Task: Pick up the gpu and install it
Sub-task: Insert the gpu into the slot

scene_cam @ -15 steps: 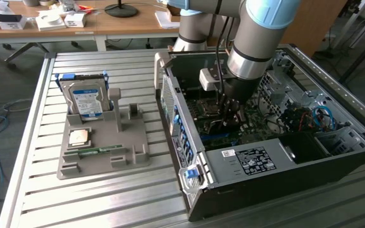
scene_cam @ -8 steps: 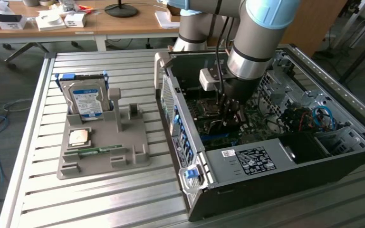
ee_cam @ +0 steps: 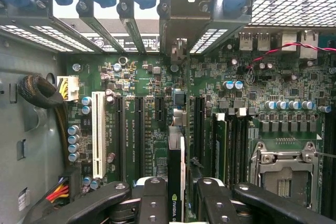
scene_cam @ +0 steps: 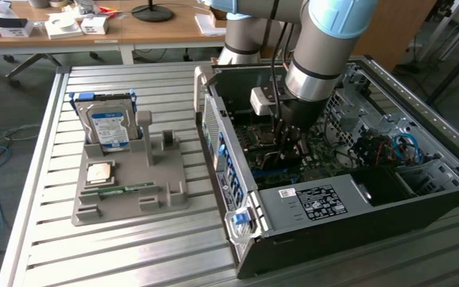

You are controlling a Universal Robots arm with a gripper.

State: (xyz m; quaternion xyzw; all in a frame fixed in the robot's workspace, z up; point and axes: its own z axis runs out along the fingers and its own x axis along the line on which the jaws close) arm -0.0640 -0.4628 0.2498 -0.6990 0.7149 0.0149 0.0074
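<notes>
One gpu (ee_cam: pixel 176 182) edge-on between gripper (ee_cam: pixel 178 203) fingers

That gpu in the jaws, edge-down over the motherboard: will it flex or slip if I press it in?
The gpu is a thin card held on edge between the fingers of the gripper, so it probably stays stiff along its length but may tilt sideways. The grip looks narrow, so it could slip if pushed hard. Its shrouded board over the motherboard looks fragile.
</notes>
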